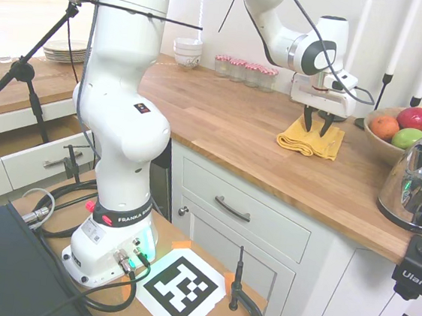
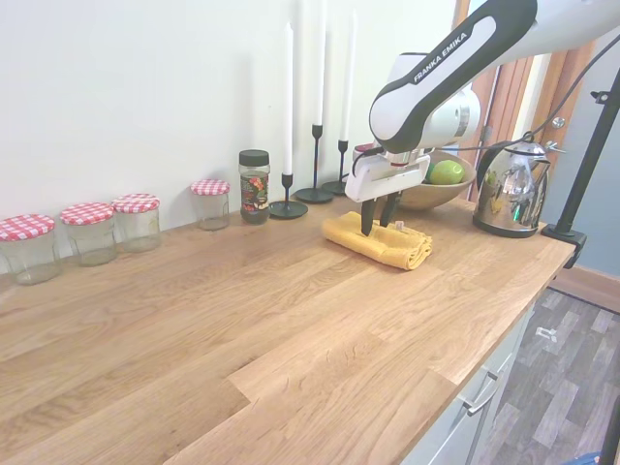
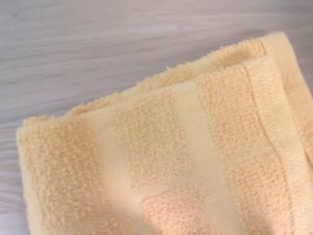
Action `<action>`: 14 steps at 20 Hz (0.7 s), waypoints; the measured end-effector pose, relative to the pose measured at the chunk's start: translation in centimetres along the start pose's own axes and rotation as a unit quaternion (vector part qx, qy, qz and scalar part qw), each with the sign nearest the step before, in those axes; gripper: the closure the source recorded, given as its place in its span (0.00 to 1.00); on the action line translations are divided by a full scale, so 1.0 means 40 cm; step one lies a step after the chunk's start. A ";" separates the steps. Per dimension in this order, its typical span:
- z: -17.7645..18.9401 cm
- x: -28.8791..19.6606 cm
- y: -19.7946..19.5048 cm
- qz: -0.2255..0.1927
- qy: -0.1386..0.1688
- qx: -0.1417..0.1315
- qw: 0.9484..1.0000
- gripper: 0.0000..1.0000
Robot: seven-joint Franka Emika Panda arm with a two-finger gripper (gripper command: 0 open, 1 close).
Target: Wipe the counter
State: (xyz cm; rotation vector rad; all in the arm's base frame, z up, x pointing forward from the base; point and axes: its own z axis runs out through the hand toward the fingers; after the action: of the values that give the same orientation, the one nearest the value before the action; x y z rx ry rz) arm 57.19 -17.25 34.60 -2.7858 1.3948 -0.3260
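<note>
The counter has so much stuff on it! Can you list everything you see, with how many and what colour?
counter: one, warm brown wood, on white cabinets
towel: one, yellow, folded, on the counter under the hand
jars: four, clear with red checked lids, by the wall
spice jar: one, black lid, beside the candles
candles: three, white, in black holders
fruit bowl: one, holding red, orange and green fruit
kettle: one, shiny silver, near the counter's end
bowls: white stack, far corner
plates: one stack, pale, on the counter
hand: one, white with black fingers, open over the towel
</note>
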 end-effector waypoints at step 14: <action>-0.002 0.010 0.010 0.005 0.004 0.005 1.000 1.00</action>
State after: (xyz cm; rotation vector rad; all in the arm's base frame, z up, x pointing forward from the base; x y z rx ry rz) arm 57.09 -17.82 34.70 -2.7712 1.4057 -0.3435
